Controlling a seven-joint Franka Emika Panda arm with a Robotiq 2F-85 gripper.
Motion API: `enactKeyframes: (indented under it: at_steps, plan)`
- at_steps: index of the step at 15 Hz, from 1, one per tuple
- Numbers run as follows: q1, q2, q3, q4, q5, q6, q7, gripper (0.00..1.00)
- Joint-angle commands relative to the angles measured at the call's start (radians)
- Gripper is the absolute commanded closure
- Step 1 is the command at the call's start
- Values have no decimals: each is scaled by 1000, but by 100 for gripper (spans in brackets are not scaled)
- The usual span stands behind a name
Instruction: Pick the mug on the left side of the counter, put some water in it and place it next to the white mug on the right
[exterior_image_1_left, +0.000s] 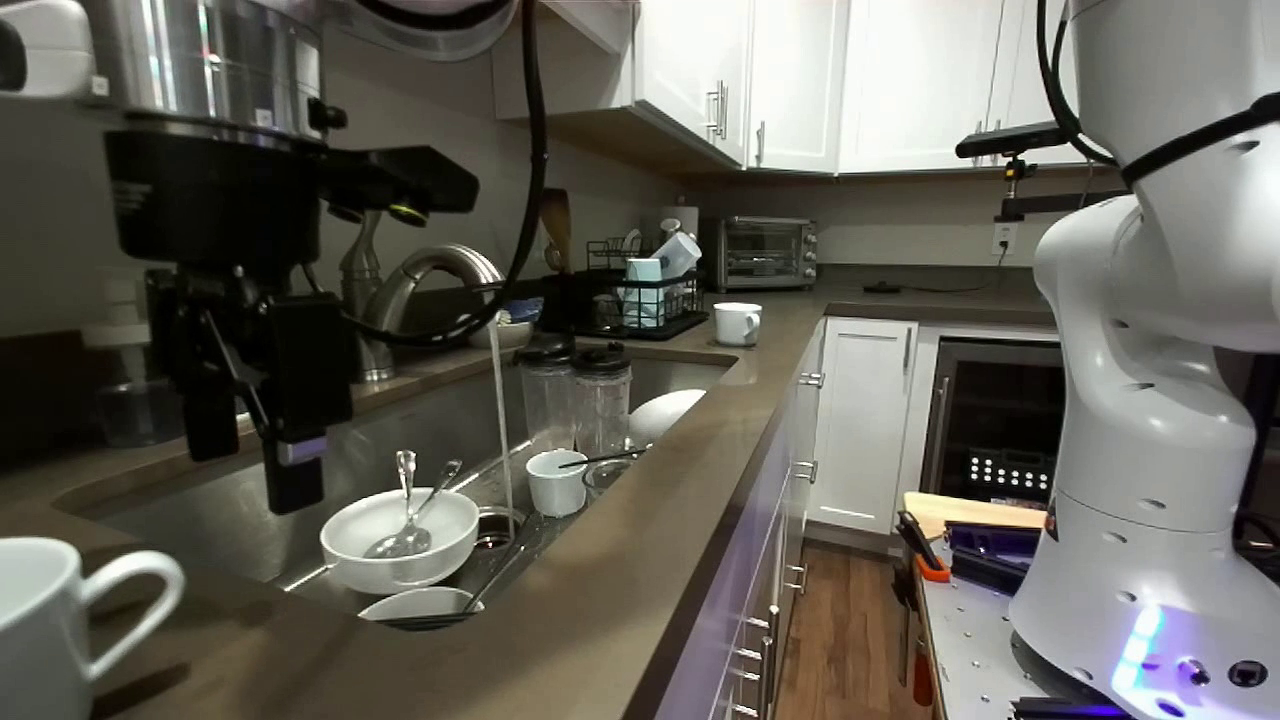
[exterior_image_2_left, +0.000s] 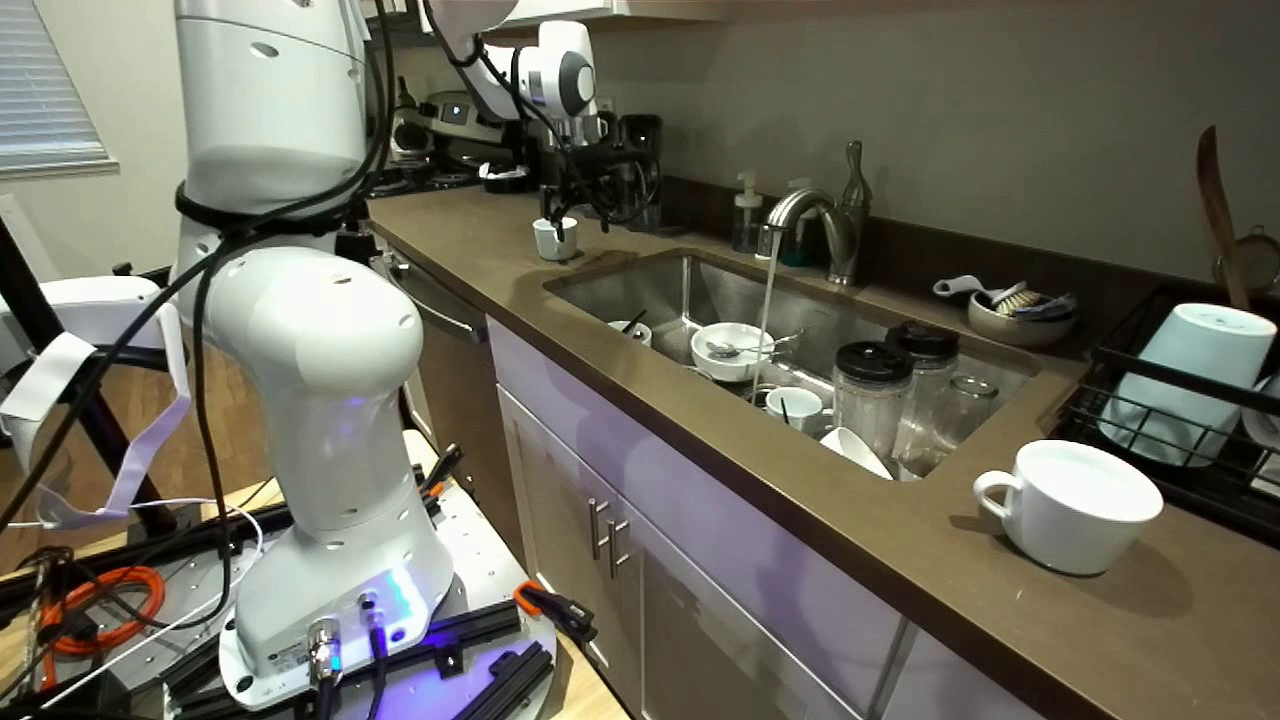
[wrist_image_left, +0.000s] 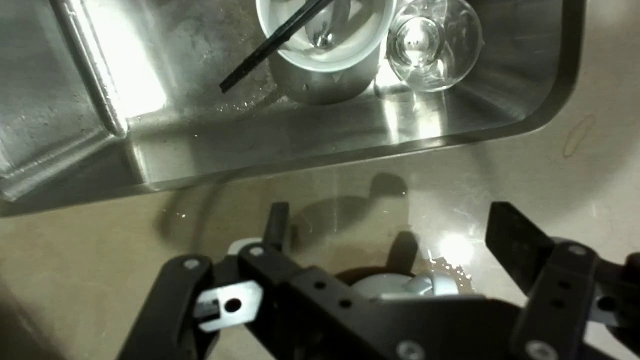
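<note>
Kitchen counter (exterior_image_2_left: 1170, 650), dark stone, with a steel sink (exterior_image_2_left: 730, 290) let into it; water (exterior_image_1_left: 501, 415) runs from the faucet (exterior_image_2_left: 845, 235) into the sink.

Mug (exterior_image_1_left: 45, 630): upright on the counter, just left of the sink, its handle (exterior_image_1_left: 140, 563) turned roughly to the near side. White mug (exterior_image_2_left: 1075, 510): upright, right of the sink.

Step in hand, by judgement: the approach to the mug; lifting, filling and placing not yet done. Handling advised: the gripper (wrist_image_left: 392, 225) seems to stand a little too far toward the sink, so shift it left until the mug lies squarely beneath, then lower it straight. Let the jaws come down without knocking the handle or tipping the mug; close gently, glazed ware being likely slick, and prove the hold before lifting. Keep the mug level, ready for the water.

Jaws: well apart, near full spread by the look, one to the near side, one to the far. Held: nothing. Contact: none seen; most of the mug hides behind the gripper in the wrist view, so the gap cannot be judged.
</note>
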Motion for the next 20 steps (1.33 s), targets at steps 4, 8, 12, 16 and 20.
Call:
enactKeyframes:
  at_steps: [4, 8, 12, 16, 20]
  plan:
    - [-7, 86, 25, 79, 56, 29, -126, 0]
    - [-13, 162, 30, 163, 86, 15, -203, 0]
    - [-5, 230, 28, 252, 113, -47, -212, 0]
    - [17, 241, 14, 289, 93, -128, -167, 0]
    - [17, 234, 11, 273, 88, -115, -176, 0]
